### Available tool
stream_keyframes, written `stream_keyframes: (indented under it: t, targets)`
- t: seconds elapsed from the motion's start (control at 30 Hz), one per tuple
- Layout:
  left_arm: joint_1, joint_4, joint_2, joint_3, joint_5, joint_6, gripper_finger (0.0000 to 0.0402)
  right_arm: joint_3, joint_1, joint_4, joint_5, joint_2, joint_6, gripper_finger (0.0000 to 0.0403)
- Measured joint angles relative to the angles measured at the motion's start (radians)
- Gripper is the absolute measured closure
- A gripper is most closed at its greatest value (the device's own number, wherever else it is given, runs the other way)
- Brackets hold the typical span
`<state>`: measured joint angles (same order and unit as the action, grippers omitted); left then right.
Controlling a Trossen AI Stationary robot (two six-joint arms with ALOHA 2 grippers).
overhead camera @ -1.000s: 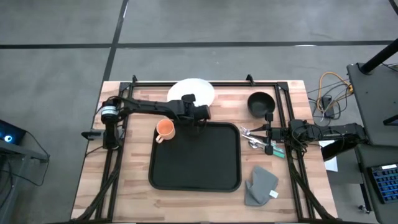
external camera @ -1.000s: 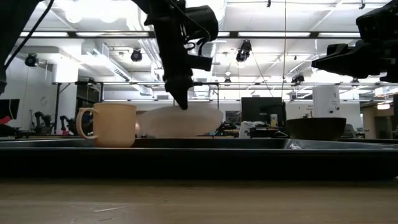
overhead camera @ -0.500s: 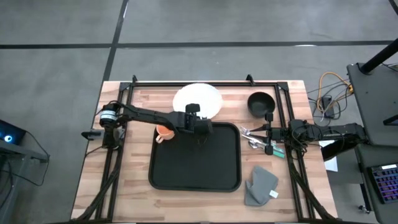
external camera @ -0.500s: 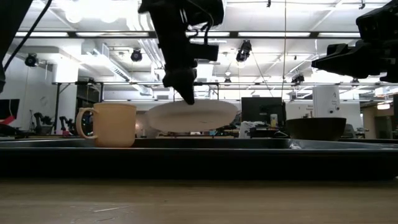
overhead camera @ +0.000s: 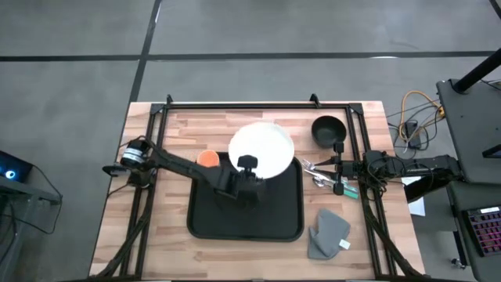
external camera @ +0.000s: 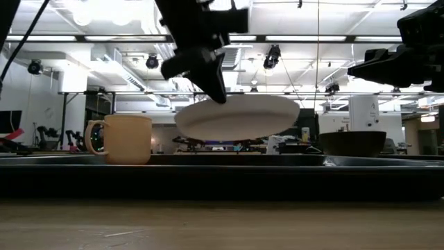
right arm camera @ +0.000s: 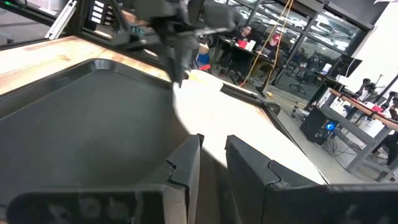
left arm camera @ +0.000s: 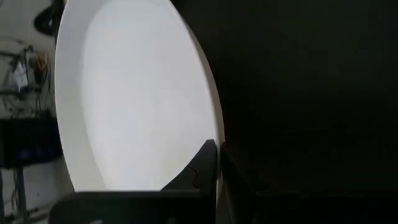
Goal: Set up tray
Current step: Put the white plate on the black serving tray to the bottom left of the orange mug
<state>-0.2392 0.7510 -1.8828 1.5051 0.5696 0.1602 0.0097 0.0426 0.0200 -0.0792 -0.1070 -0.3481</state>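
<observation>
The black tray (overhead camera: pixel 235 215) lies in the middle of the table. My left gripper (overhead camera: pixel 247 164) is shut on the round white plate (overhead camera: pixel 262 147), which hovers over the tray's far right part. In the low view the plate (external camera: pixel 239 117) floats above the tray's rim (external camera: pixel 208 173). An orange mug (overhead camera: pixel 207 159) stands by the tray's far left corner, partly hidden by the left arm. My right gripper (overhead camera: pixel 338 171) waits at the right side by the cutlery, its fingers (right arm camera: pixel 186 165) a narrow gap apart with nothing between them. My left gripper pinches the plate's near rim (left arm camera: pixel 211 124) between its two fingers, one finger (left arm camera: pixel 202 165) on the upper face and the other beneath. The fingers slant down at it from the near left. The plate is lifted clear and sits nearly level, reaching away from the fingers.
A black bowl (overhead camera: pixel 329 129) stands at the far right of the table. Cutlery (overhead camera: pixel 317 168) lies between the tray and the right gripper. A grey folded cloth (overhead camera: pixel 329 233) rests near the tray's near right corner. Bare tray floor spreads on the near side.
My left gripper has carried the plate from the table beyond the tray toward the near edge and to the right. The plate has risen clear of the table and now hangs over the tray's far right part. The right arm has kept still.
</observation>
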Motion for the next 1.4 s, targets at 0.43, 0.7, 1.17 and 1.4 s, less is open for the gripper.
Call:
stream_keyframes:
  t: [0.43,0.7,1.17,1.4]
  targets:
    - [-0.177,0.000,-0.001,-0.010,-0.019,-0.129,0.0401,0.000,0.000,0.000,0.000,0.000,0.000,0.0335]
    - [-0.266,0.001,-0.001,-0.040,-0.048,-0.258,0.0401,0.000,0.000,0.000,0.000,0.000,0.000,0.0335]
    - [-0.415,0.057,-0.001,-0.046,-0.073,-0.571,0.0401,0.000,0.000,0.000,0.000,0.000,0.000,0.0335]
    - [-0.447,0.114,-0.001,-0.047,-0.084,-0.732,0.0401,0.000,0.000,0.000,0.000,0.000,0.000,0.0335]
